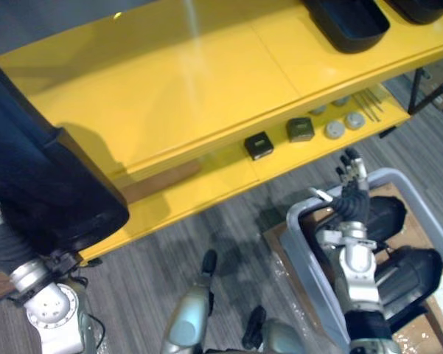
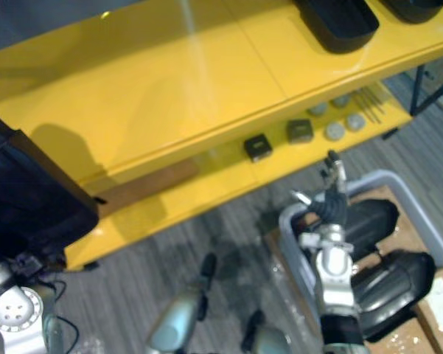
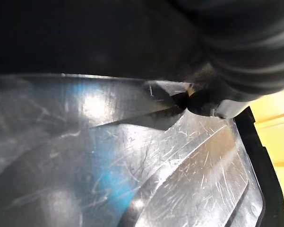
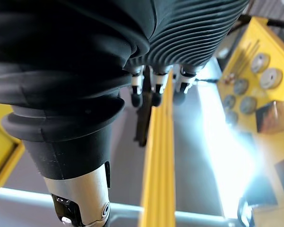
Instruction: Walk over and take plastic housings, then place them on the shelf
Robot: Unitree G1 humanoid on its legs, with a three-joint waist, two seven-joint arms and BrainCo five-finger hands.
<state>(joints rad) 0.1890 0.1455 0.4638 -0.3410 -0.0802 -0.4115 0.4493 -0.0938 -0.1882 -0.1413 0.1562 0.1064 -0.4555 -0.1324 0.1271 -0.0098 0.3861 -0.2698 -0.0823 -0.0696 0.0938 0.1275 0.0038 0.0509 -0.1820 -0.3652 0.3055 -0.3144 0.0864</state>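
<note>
Your left hand [image 3: 245, 47] is holding a black housing [image 1: 37, 184] at the left end of the shelf [image 1: 192, 81]. You cannot tell how its fingers are set, because the housing hides them. The housing is up in the air above the top board. Its long axis slants from the far left toward the front edge, and its near end hangs over that edge. In the left wrist view its glossy, scratched hollow side faces the camera.

Your right hand [image 1: 350, 203] hovers over a grey bin [image 1: 420, 184] on the floor to the right. Its fingers are straight, point toward the shelf and hold nothing. 2 bin housings [image 1: 416, 273] lie in the bin just beside the hand, with their long axes running across the bin.

2 top housings [image 1: 350, 22] sit hollow side up at the far right of the top board.

The lower board [image 1: 206, 188] carries 2 small black boxes [image 1: 259, 145], a few grey discs [image 1: 335, 130] and some thin rods [image 1: 368, 102]. Each box has a pale mark on top that is too small to read.
</note>
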